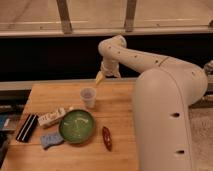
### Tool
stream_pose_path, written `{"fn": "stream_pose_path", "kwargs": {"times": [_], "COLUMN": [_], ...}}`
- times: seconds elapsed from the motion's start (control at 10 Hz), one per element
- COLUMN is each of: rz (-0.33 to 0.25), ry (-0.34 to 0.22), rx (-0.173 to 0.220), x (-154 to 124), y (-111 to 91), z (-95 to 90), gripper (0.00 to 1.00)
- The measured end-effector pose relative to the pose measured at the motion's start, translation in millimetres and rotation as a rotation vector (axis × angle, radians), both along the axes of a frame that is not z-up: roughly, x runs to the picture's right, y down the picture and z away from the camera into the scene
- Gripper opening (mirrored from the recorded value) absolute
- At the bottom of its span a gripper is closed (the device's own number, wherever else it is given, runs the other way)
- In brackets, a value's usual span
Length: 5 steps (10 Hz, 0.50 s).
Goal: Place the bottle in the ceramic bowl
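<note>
Aslant, bottle flat beside bowl (pincer agape beyond cup)

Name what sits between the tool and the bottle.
In the camera view, the plastic cup stands roughly between the tool, above the table's far edge, and the bottle.

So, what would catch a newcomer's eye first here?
The white robot arm fills the right side, its gripper hanging with open fingers over the far edge of the wooden table. The round glossy green ceramic bowl sits front left, the slim white bottle beside its left rim.
</note>
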<state>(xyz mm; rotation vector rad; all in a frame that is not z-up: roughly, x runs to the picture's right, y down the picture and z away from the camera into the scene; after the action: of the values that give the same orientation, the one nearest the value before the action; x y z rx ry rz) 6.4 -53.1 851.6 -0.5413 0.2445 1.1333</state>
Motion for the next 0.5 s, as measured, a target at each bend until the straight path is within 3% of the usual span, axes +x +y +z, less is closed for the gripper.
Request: {"fn": "stream_pose_path", "kwargs": {"times": [0.3,0.5], "rz": [-0.124,-0.240], "ry": [-0.091,-0.182], "rx": [0.004,-0.003], "x": [-59,-123], "y": [-14,-18], "z": [-1.9,-3.3], "gripper": [0.80,0.80]}}
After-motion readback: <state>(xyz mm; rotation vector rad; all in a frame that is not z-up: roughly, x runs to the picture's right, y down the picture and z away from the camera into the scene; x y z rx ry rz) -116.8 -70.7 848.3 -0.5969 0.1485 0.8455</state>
